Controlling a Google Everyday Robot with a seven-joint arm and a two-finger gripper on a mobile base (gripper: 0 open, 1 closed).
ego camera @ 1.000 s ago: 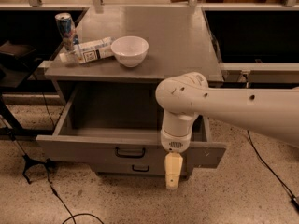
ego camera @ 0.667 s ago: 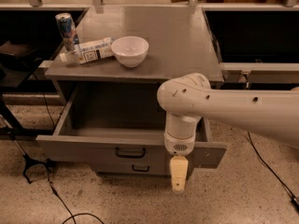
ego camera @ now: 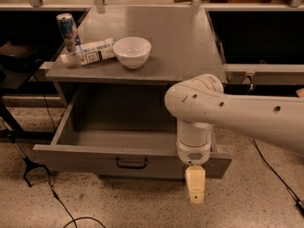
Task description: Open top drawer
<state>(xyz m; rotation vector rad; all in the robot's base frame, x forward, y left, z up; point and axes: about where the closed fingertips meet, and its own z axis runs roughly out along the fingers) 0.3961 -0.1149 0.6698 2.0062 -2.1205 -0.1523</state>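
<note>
Speckled floor lies under the top drawer (ego camera: pixel 85 156), which stands far out of the grey table (ego camera: pixel 190 37). My gripper (ego camera: pixel 195 190) hangs before its right end, off the handle (ego camera: pixel 131 164), the job seemingly done; whether it is parted or closed I cannot tell.

On the table (ego camera: pixel 185 37), the bottle (ego camera: pixel 91 51) lies at nine o'clock of the bowl (ego camera: pixel 132 52); the can (ego camera: pixel 67 31) stands at eleven o'clock of the bottle. The top drawer (ego camera: pixel 85 158) juts out beneath; the gripper (ego camera: pixel 195 190) hangs before its front, at its four o'clock.
</note>
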